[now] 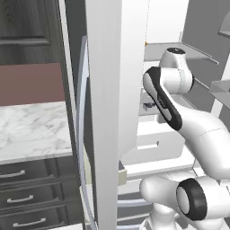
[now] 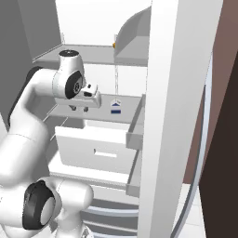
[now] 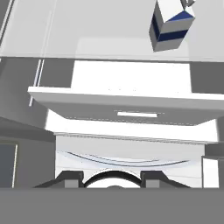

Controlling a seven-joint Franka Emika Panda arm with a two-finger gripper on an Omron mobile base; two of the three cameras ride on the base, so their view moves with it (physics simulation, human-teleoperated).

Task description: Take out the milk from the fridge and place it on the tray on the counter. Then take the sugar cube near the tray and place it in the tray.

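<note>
The milk (image 2: 116, 107), a small white carton with a dark blue band, stands upright on a middle shelf of the open fridge (image 2: 181, 93). My gripper (image 2: 79, 109) hangs in front of that shelf, to the left of the carton and apart from it, fingers pointing down. In the hand view the milk (image 3: 171, 25) sits at the top right, well off from my gripper (image 3: 111, 180), which is open with nothing between its tips. From the left base view my gripper (image 1: 148, 106) is partly hidden behind the forearm. The marble counter (image 1: 31, 130) lies left of the fridge.
The fridge door edge (image 1: 105, 90) with its curved grey handle (image 1: 81, 134) stands between counter and shelves. A white drawer (image 2: 97, 148) juts out below the milk's shelf. Another shelf (image 2: 88, 55) runs behind my wrist. Dark drawers (image 1: 22, 193) sit under the counter.
</note>
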